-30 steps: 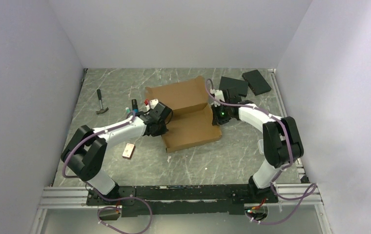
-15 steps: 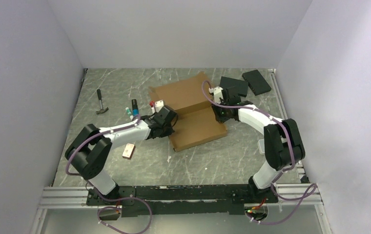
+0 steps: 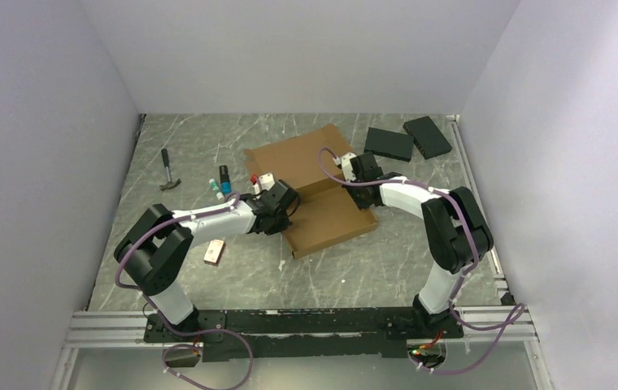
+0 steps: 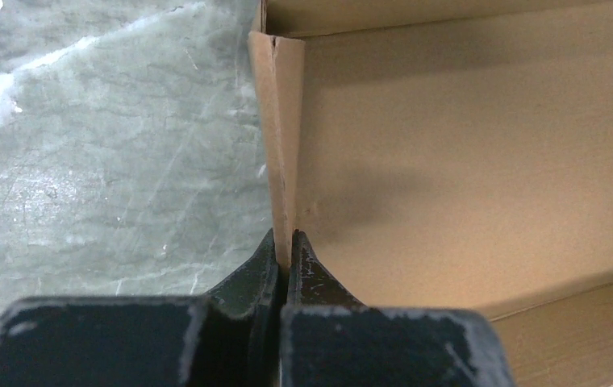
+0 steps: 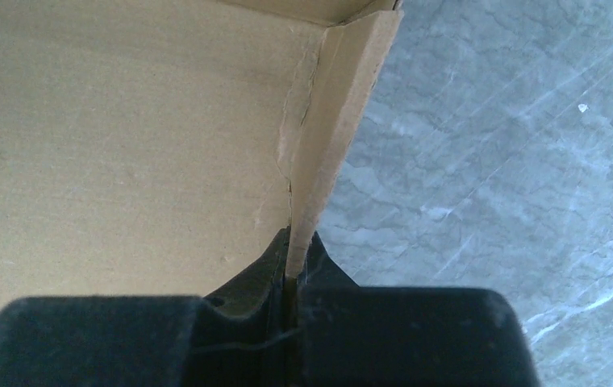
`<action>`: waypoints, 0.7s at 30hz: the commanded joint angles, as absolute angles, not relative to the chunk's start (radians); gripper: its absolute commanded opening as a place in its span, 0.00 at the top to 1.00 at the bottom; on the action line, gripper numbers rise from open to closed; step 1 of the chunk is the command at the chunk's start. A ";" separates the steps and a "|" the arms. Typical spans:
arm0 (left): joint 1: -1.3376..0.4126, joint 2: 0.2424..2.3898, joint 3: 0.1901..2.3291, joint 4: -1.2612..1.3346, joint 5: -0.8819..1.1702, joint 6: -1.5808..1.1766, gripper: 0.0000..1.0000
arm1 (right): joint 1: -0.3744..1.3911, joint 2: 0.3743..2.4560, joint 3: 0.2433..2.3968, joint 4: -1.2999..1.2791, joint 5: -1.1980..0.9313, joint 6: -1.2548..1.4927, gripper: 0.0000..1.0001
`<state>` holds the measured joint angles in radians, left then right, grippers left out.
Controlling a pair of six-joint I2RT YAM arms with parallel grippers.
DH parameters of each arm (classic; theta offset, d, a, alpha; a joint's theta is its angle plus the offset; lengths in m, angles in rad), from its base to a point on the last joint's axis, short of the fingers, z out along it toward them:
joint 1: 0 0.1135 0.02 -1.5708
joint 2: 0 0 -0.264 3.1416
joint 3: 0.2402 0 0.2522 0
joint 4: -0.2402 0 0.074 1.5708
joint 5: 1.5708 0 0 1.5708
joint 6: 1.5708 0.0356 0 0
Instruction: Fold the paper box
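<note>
Paper box point(image 3: 326, 213) open and shallow near the middle of the worktop point(image 3: 232, 280), a little toward the far side, bare brown inside facing up. One broad panel toward the far wall, the other toward the arms, a crease between them. Box turned slightly askew to the worktop's edges, with a hand at each end.

Left hand point(image 3: 284, 213) at the box's left edge, closed on the thin upright side wall there. In the left wrist view, dark fingers point(image 4: 251, 278) pinched tight on the bottom of that cardboard strip, box floor to one side and grey marbled worktop to the other.

Right hand point(image 3: 360, 180) at the opposite edge, likewise clamped on the right side wall. In the right wrist view, the flap caught between the fingertips and leaning a little, with a rough torn-looking line along its fold.

Two black slabs point(image 3: 407, 140) beyond the right arm near the far right corner, apart from the box. Hammer point(image 3: 167, 171) well off to the left. Few small items point(image 3: 224, 177) between hammer and box, too small to name. Small pale block point(image 3: 215, 251) just beside the left forearm, on its near side.
</note>
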<state>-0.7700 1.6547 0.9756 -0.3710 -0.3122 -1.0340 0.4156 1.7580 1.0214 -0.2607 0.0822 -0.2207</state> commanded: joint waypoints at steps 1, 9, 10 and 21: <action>-0.782 1.633 1.036 -0.340 -0.321 -1.035 1.00 | 0.433 1.774 1.049 -0.275 0.080 -0.268 0.88; -0.780 1.682 1.070 -0.410 -0.364 -0.999 0.91 | 0.337 1.673 1.060 -0.331 -0.218 -0.224 0.37; -0.780 1.690 1.078 -0.421 -0.369 -0.999 0.84 | 0.322 1.660 1.056 -0.332 -0.255 -0.220 0.32; -0.780 1.691 1.124 -0.470 -0.396 -0.970 0.44 | 0.253 1.602 1.055 -0.352 -0.368 -0.214 0.16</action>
